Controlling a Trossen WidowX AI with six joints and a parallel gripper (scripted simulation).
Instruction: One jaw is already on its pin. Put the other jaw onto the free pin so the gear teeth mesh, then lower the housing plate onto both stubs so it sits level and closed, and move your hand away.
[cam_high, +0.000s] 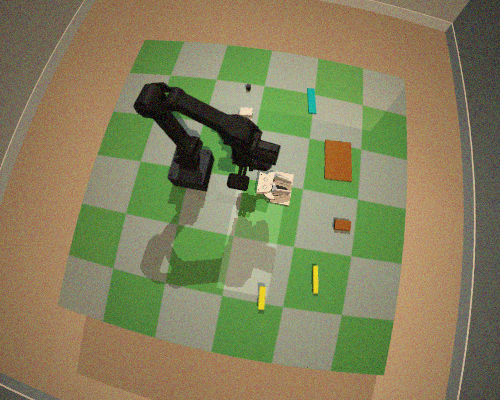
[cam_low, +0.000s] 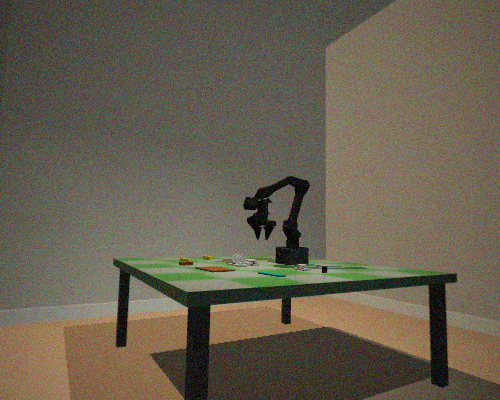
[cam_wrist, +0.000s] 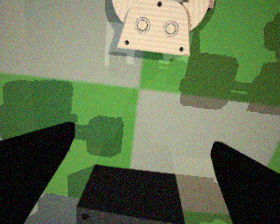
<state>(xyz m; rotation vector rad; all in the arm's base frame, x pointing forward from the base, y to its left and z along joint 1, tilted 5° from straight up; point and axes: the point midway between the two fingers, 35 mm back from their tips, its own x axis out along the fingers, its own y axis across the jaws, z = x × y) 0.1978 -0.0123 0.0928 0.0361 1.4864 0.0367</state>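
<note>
The cream housing plate (cam_high: 262, 183) (cam_wrist: 155, 39) lies over the near end of the cream jaw assembly (cam_high: 285, 198) (cam_low: 240, 259). Two round stub outlines and small dark holes show on the plate in the wrist view. It looks about flat there, but whether it is fully closed is too small to tell. Rounded cream gear edges show on both sides of the plate. The jaws are mostly cut off at the wrist view's top edge; the gear mesh is hidden under the plate. My gripper (cam_low: 263, 238) (cam_wrist: 143, 138) is open and empty, raised above the table and off the plate on the robot-base side.
A small cream block (cam_high: 246, 112) and a black cylinder (cam_high: 248, 87) (cam_low: 324, 269) are beyond the arm. A teal bar (cam_high: 311, 101), orange-brown slab (cam_high: 338, 160) (cam_low: 215, 269), small brown block (cam_high: 342, 225) and two yellow bars (cam_high: 315, 279) (cam_high: 262, 298) lie around the checkered table.
</note>
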